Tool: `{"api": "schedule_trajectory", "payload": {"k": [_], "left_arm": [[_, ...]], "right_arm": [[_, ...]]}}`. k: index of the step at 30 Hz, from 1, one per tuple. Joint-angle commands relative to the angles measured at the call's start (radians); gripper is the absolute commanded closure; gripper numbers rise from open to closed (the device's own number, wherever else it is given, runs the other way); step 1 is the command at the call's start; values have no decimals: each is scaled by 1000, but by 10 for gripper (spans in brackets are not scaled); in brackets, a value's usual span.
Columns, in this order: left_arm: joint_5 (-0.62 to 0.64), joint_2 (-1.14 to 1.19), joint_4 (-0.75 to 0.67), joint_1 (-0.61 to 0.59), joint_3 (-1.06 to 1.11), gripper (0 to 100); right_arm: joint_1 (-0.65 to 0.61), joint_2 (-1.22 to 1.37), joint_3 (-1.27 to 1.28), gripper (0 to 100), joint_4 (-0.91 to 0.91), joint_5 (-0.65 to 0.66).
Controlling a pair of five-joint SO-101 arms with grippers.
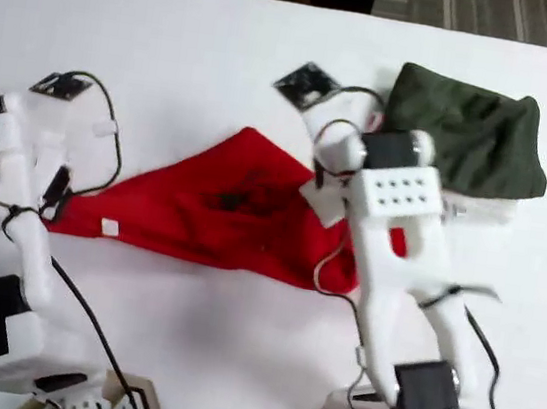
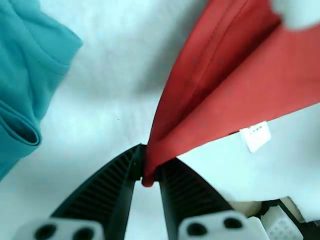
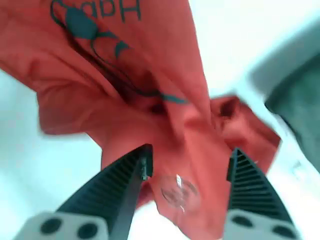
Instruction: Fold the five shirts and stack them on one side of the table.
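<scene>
- teal shirt (image 2: 30, 75): running off the frame edge in the left wrist view.
- red shirt (image 1: 171, 213): right end lying hidden beneath the right arm (image 1: 398, 251), centre right of the high view.
- green shirt (image 3: 300, 102): blurring, running off the frame edge, right wrist view.
- white tag (image 2: 255, 136): marking showing too small to tell.

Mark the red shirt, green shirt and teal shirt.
red shirt (image 1: 191, 216): high view, middle of the spread cloth.
green shirt (image 1: 464, 134): high view, centre of the bundle.
teal shirt (image 2: 25, 65): left wrist view, main fabric above the rolled edge.
</scene>
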Motion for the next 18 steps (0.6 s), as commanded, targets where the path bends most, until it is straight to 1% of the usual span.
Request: {"api": "schedule_trajectory", "payload": {"k": [1,4,8,11,15,18], "left_arm": [[-5,-48,-9,-12,-1,972],[-5,-48,-9,-12,-1,972],[-3,-48,-9,-12,-1,972],[-3,-48,-9,-12,-1,972],[-3,-48,-9,-12,1,972],[-3,-48,-9,-12,1,972]], "right_arm": [[93,-73,-12,747,27,-5],[137,-36,117,745,18,2],[142,-5,269,744,-50,28],[143,4,315,730,-107,28],[131,4,345,667,-120,20],[127,-5,334,683,-162,20]]}}
